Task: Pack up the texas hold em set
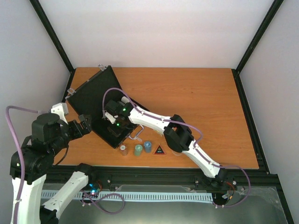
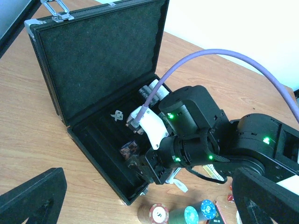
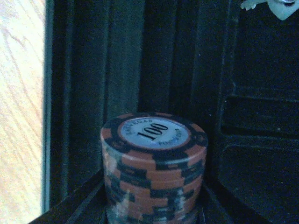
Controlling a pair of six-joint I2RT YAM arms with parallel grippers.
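Red-and-white stack [image 1: 123,149], green stack [image 1: 138,150] and blue stack [image 1: 147,146] in a row by the near edge of the wooden table [image 1: 210,107], black triangle [image 1: 159,150] just to their right, all waiting outside the case [image 2: 49,98]. Packing under way, with several pieces left to stow.

Just beyond, at the left, left gripper [image 1: 83,125] hovering beside the case's near-left edge, fingers spread wide, nothing between them.

From the near right, right arm [image 1: 154,121] stretched low across the table, elbow bent, wrist tipped down into the open tray [image 2: 93,140]. Right gripper [image 1: 113,129] about half closed on an orange-and-black chip stack [image 3: 154,158] marked 100, fingers snug against both flanks. Appears gripped, down in a channel of the tray close to the case wall.

Step in hand, seemingly: seating this stack. Next move likely calls for easing the jaws apart, lifting straight clear without toppling the pile, then reaching for one of the stacks on the table.

Farther along the tray, pale chips [image 2: 152,88] lying on edge. Farthest, felt-lined lid [image 2: 103,51] propped open toward the far left, silver latches [image 2: 56,11] at its top.
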